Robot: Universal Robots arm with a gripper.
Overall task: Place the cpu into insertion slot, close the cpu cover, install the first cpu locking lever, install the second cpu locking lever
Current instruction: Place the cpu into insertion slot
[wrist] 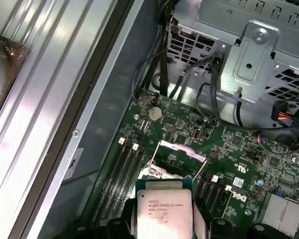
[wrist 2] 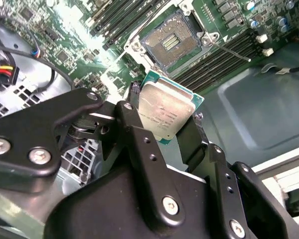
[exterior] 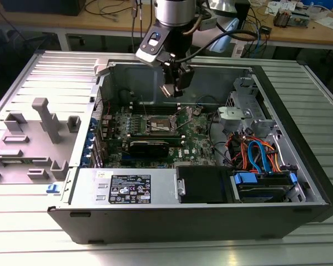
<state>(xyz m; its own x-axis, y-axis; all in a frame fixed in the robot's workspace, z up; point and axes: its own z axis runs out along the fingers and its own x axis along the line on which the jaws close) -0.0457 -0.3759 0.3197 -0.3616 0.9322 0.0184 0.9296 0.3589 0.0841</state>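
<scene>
The pincer (exterior: 176,88) pinches the cpu (wrist 2: 167,110) by two opposite edges, in the air above the insertion slot (wrist 2: 170,42) and apart from it. The slot lies uncovered. Black memory slots (wrist 2: 224,59) flank it, and a thin metal rod (wrist 2: 230,52) slants just beside it.

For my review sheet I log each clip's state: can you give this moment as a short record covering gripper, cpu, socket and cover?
gripper: shut on the cpu, above the motherboard inside the open computer case
cpu: clamped by its edges, metal top facing both wrist views
insertion slot: empty, contacts exposed
cpu cover: appears lifted open
task stage: cpu not yet placed
</scene>
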